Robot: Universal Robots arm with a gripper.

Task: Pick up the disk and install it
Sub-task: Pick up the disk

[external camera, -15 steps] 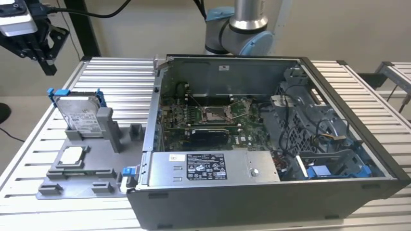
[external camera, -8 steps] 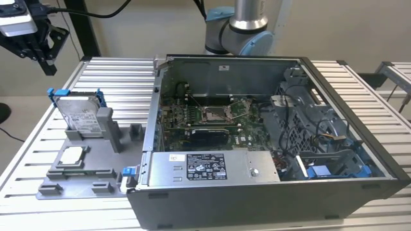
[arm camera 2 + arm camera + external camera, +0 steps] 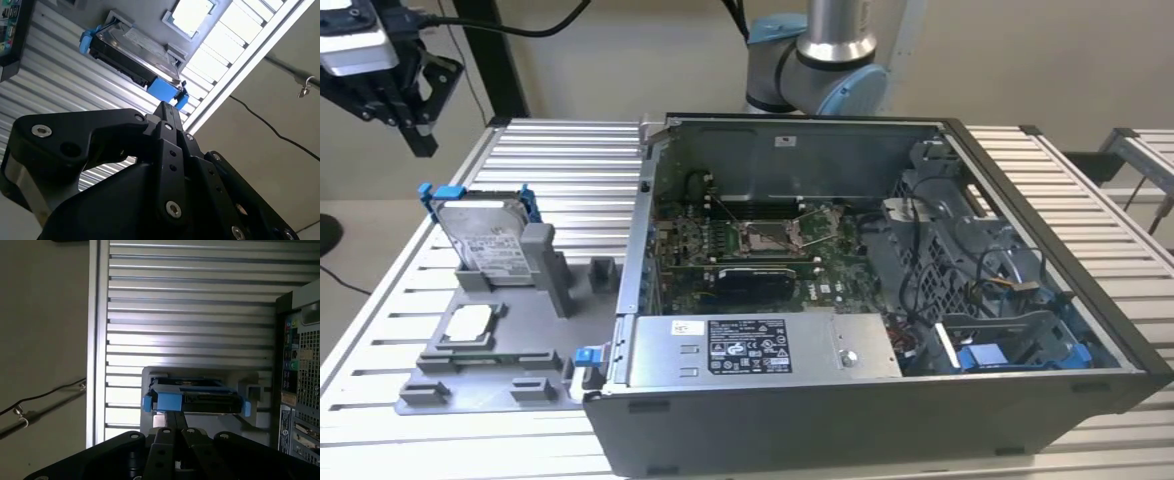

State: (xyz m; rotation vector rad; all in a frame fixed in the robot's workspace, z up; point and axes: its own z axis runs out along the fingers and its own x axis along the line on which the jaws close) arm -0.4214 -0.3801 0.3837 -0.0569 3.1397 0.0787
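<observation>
One disk (image 3: 486, 238), silver-grey with white label and blue frame, stands upright in a holder (image 3: 500, 362) below the gripper (image 3: 419, 146), which is closed and empty.

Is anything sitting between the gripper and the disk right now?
Nothing visible does. In the exterior view the gripper hangs in open air, higher than the disk and toward the exterior view's left of it. The disk stands upright in a grey holder, and both wrist views show its blue-framed edge unblocked.
</observation>
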